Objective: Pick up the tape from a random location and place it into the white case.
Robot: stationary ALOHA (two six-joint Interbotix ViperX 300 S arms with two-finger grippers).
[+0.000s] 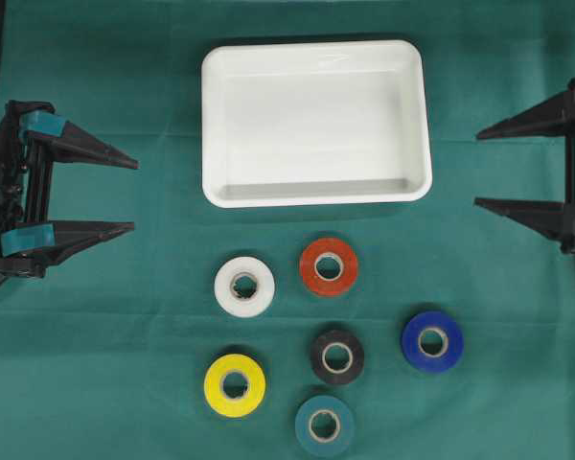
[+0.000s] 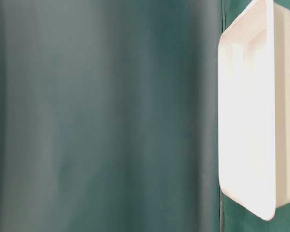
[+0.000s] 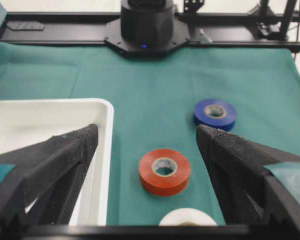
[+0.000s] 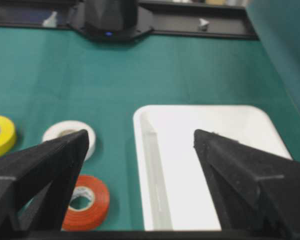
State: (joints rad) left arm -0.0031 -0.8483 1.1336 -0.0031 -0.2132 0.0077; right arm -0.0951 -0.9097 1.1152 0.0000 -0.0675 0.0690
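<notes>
6 tape rolls [image 1: 329, 266] between wide-spread jaws

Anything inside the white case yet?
Nothing: the white case shows only its bare floor, with no tape roll in it. What lies under the case is hidden.

A green cloth [image 1: 115, 287] covers the whole table, with a black frame rail [image 3: 65, 35] at twelve o'clock in both wrist views.
</notes>
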